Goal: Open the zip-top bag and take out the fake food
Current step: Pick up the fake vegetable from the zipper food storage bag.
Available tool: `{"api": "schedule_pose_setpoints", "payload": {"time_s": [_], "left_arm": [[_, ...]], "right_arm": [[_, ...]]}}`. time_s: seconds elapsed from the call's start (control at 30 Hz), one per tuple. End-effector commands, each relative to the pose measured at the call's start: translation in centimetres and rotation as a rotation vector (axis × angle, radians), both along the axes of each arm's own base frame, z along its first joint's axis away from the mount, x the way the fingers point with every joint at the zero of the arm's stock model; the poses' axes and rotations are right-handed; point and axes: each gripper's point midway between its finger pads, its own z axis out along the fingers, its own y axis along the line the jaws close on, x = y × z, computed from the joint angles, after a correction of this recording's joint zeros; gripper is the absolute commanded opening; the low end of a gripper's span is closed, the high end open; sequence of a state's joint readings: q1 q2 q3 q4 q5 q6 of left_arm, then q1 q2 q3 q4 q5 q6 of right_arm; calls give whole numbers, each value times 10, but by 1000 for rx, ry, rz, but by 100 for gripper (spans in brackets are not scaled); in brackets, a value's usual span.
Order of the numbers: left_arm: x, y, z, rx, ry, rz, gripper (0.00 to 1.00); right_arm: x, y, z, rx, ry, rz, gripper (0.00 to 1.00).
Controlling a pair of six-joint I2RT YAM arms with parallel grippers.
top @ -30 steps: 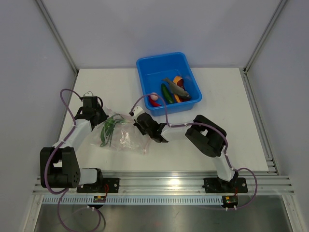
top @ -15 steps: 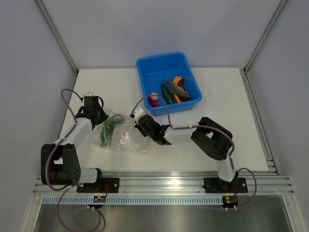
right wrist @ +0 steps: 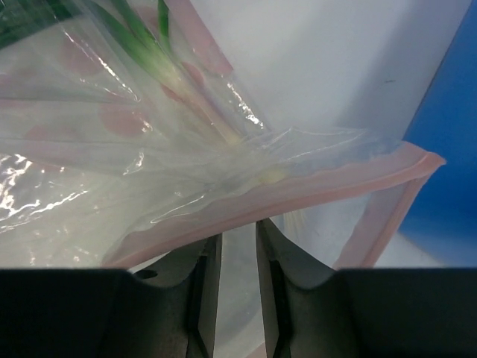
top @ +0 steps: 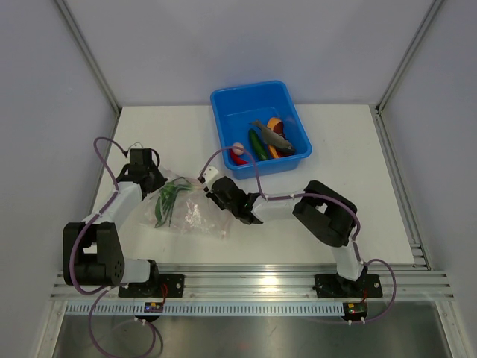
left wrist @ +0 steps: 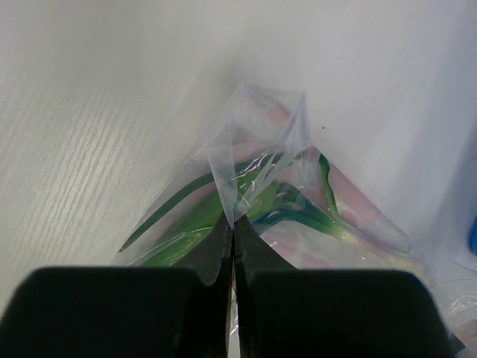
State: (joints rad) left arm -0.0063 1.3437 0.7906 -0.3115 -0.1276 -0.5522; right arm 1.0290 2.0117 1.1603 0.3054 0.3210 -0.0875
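The clear zip-top bag (top: 195,215) lies on the white table between my two arms. A green onion (top: 168,200) is still inside it. My left gripper (top: 155,183) is shut on the bag's left corner; in the left wrist view (left wrist: 235,224) the jaws pinch the film, with the onion (left wrist: 291,201) just beyond. My right gripper (top: 214,190) is at the bag's mouth. In the right wrist view (right wrist: 238,227) its jaws stand a narrow gap apart, with film between them and the pink zip strip (right wrist: 298,198) across the tips.
The blue tub (top: 223,97) stands at the back, just beyond the right gripper. It holds a grey fish (top: 272,134), a green chilli (top: 257,143), an orange slice (top: 276,123) and a pale pink egg (top: 238,149).
My right gripper has risen a little at the bag's mouth. The left gripper and the bag have barely moved.
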Motion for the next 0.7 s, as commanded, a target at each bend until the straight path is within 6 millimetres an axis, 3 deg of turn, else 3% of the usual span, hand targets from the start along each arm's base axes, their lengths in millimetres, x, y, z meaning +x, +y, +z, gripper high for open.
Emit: {"api": "schedule_pose_setpoints", "payload": {"time_s": [0.0, 0.1, 0.13, 0.23, 0.4, 0.5, 0.67], "left_arm": [[17, 3, 25, 13, -84, -11, 3], [10, 14, 31, 49, -92, 52, 26], [8, 16, 33, 57, -103, 66, 64], [2, 24, 46, 76, -157, 114, 92], [-3, 18, 83, 66, -304, 93, 99], [4, -9, 104, 56, -397, -3, 99], [25, -47, 97, 28, -357, -125, 99]], "right_arm": [[11, 13, 16, 41, -67, 1, 32], [10, 13, 17, 43, -69, 3, 32], [9, 14, 17, 45, -69, 4, 32], [9, 13, 17, 49, -66, 8, 31], [7, 15, 16, 71, -57, 5, 31], [7, 10, 20, 119, -82, -16, 31], [8, 10, 19, 157, -100, -31, 32]]}}
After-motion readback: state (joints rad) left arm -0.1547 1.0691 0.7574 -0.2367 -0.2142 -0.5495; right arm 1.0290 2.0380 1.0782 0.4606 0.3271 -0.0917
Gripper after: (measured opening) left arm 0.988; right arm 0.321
